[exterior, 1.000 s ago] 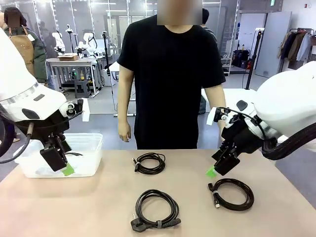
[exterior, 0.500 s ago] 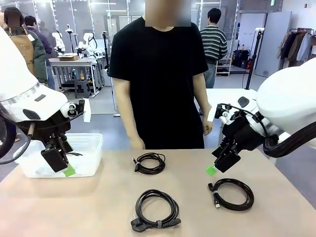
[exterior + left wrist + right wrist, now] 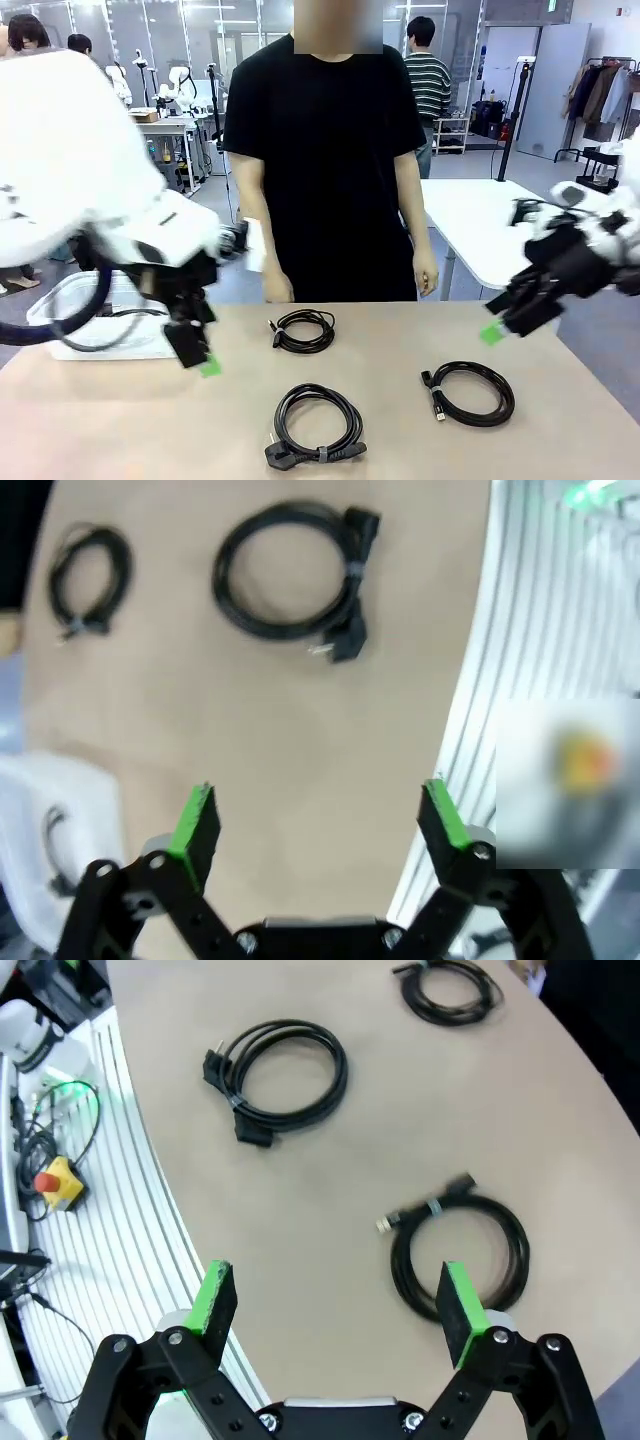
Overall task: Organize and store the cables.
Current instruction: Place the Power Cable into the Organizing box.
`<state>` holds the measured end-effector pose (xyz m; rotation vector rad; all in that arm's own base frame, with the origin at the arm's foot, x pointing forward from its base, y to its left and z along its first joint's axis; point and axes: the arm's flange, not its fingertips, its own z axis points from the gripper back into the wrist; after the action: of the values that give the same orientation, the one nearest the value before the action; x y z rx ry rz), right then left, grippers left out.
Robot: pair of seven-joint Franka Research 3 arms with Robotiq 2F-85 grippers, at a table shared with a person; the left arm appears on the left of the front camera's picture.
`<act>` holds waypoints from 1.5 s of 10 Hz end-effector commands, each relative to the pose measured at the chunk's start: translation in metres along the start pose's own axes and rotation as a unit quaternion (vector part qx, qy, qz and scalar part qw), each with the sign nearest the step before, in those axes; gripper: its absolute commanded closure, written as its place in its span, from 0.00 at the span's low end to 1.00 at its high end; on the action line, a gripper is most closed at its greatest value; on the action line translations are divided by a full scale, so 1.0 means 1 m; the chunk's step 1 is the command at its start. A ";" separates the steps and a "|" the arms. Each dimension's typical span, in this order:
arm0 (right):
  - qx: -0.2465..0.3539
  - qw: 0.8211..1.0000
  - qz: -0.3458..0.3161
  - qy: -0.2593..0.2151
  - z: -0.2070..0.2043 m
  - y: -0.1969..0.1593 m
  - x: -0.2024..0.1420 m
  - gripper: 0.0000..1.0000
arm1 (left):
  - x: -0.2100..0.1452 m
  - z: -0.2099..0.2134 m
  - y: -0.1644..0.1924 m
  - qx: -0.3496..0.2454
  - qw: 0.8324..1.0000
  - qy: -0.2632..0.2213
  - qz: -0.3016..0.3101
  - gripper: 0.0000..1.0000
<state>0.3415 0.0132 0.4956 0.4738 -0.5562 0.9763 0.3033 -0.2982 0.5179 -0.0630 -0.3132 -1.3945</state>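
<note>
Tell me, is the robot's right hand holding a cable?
No, the right hand is open and empty; the cable beyond it lies on the table.

Cables (image 3: pixel 318 424) on a tan table (image 3: pixel 560 440).
Small coil (image 3: pixel 303 331) far, plugged coil (image 3: pixel 320 452) near, third coil (image 3: pixel 468 392) right; bin (image 3: pixel 140 342) at left end.

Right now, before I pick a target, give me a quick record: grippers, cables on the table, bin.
left gripper: open, empty, above the table beside the bin
right gripper: open, empty, near the right coil
loose on table: three coils, apart from each other
far coil: centre, nearest the person
near coil: centre, has a plug
bin: robot's left, dark cord inside
</note>
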 end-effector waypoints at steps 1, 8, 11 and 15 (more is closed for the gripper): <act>-0.001 0.999 -0.026 -0.030 0.020 0.012 -0.070 0.00 | 0.041 -0.023 0.011 -0.013 1.000 0.015 -0.009 0.00; -0.049 0.989 -0.093 -0.104 0.061 0.005 -0.174 0.00 | 0.112 -0.131 -0.025 -0.043 0.992 0.088 -0.074 0.00; -0.057 0.986 -0.094 -0.125 0.064 0.011 -0.189 0.00 | 0.113 -0.167 -0.022 -0.041 0.990 0.108 -0.076 0.00; -0.075 0.978 -0.121 -0.154 0.070 0.015 -0.209 0.00 | 0.114 -0.203 -0.015 -0.047 0.990 0.098 -0.091 0.00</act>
<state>0.2581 -0.1996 0.4681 0.5395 -0.7847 0.6337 0.3377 -0.4465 0.3518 0.0154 -0.0647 -1.5824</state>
